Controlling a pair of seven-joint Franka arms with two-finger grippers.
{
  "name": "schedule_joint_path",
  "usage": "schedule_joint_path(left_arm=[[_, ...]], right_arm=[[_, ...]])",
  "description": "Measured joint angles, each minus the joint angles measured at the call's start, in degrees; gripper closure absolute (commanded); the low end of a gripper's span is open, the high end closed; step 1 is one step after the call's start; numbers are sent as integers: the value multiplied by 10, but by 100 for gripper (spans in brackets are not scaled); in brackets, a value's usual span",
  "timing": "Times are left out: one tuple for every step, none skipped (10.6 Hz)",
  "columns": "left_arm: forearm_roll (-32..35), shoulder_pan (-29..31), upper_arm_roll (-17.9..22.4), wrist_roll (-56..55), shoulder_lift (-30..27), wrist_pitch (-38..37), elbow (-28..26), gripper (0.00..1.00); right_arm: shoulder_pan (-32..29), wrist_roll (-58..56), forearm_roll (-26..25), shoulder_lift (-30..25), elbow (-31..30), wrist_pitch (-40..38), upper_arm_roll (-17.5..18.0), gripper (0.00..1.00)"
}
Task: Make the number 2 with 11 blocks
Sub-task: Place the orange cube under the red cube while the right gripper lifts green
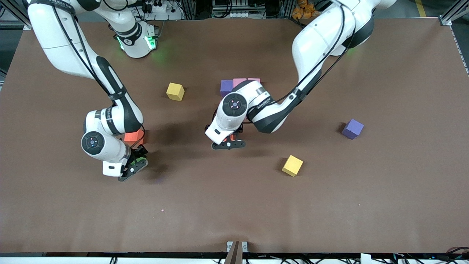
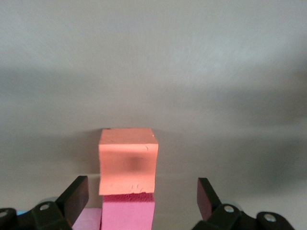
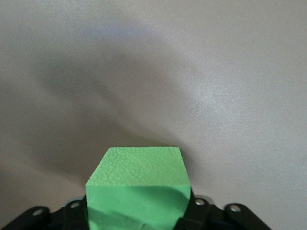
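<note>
My left gripper [image 1: 229, 142] is open and low over the part-built number 2, which the arm mostly hides. In the left wrist view an orange block [image 2: 128, 160] lies between the spread fingers [image 2: 76, 195] without touching them, set against a pink block [image 2: 128, 213] with a crimson edge [image 2: 127, 197] between them. At the figure's end nearest the robots sit a purple block [image 1: 226, 87] and two pink blocks [image 1: 240, 81]. My right gripper [image 1: 132, 165] is closing on a green block [image 3: 139, 189], low over the table toward the right arm's end.
A reddish block [image 1: 134, 136] lies beside the right arm's wrist. A loose purple block [image 1: 352, 128] sits toward the left arm's end. There are two yellow cubes, one [image 1: 175, 91] beside the figure and one [image 1: 292, 165] nearer the front camera.
</note>
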Motion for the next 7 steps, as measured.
schedule_joint_path(left_arm=[[0,12,3,0,-25,-38,1,0],[0,29,4,0,-46,-77,1,0],[0,52,4,2,-65,-120,1,0],[0,76,4,10,-82,-161,0,0],[0,99,5,19,-96,-189,-6,0],[0,123,5,38,-113,-202,-22,0],[0,151,5,73,-135,-207,-49,0]], right_arm=[[1,-2,0,-3,1,0,3,82],[3,-4,0,-8,2,-1,7,82],[13,-10,0,-16,4,-2,11,80],[32,-13,0,-24,10,-5,14,79],[57,-13,0,-32,19,-14,15,79],[82,-13,0,-36,31,-27,15,78],[107,-13,0,-39,47,-44,16,78]])
